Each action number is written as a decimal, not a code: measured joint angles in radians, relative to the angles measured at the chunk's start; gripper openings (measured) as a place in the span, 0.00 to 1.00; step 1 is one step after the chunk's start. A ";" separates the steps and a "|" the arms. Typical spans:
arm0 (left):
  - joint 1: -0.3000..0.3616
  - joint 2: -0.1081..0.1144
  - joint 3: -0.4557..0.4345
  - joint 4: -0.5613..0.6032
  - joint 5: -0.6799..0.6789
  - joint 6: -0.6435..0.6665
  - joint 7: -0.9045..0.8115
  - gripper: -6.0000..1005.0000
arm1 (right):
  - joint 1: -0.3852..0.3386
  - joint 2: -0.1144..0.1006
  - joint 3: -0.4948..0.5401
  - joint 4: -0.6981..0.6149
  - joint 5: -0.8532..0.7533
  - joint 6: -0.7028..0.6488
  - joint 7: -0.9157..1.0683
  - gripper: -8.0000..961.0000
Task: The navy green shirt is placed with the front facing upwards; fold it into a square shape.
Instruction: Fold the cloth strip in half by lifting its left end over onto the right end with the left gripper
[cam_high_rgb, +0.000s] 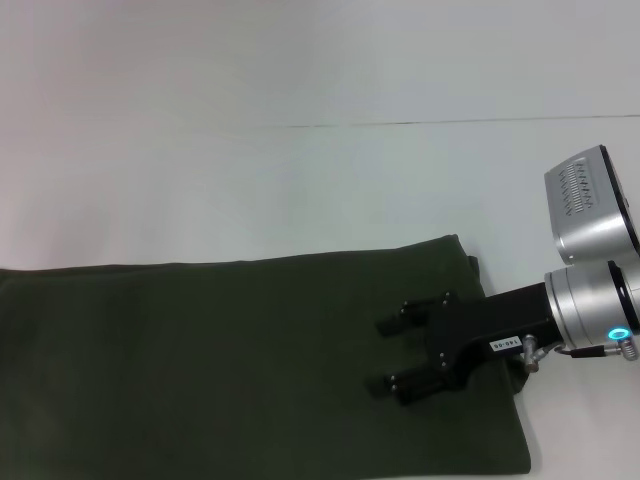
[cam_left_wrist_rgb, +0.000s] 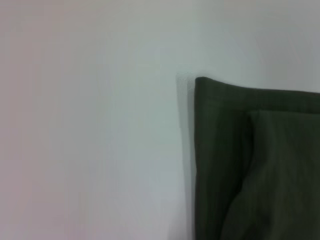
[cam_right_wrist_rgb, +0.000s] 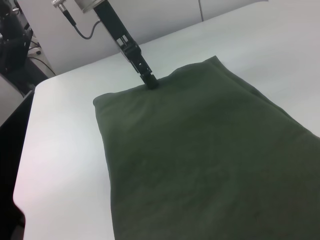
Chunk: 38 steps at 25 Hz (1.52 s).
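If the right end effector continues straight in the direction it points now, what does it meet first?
Probably only the green shirt. The right end effector, open, points toward the robot's left, low over the folded cloth. Nothing else stands in that line; its height above the fabric is unclear.

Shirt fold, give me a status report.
Right gripper open, over shirt's right end. Left gripper at shirt's far edge. Shirt folded to long band, not yet square. White table; nothing in the way.

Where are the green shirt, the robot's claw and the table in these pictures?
green shirt (cam_high_rgb: 220, 360): head view, middle of the folded cloth.
right gripper (cam_high_rgb: 398, 352): head view, between its two black fingertips, over the shirt.
table (cam_high_rgb: 300, 180): head view, bare white top beyond the shirt.
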 joint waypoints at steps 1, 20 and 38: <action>0.000 0.001 0.000 -0.001 0.000 0.000 0.000 0.62 | 0.000 0.000 0.000 0.000 0.000 0.000 0.000 0.94; 0.002 -0.002 0.002 -0.019 0.000 -0.003 0.010 0.62 | 0.000 0.000 0.000 0.000 0.000 0.001 0.000 0.94; -0.020 0.010 -0.010 -0.068 -0.004 0.013 0.010 0.62 | 0.001 -0.001 0.000 0.000 0.000 0.000 0.000 0.94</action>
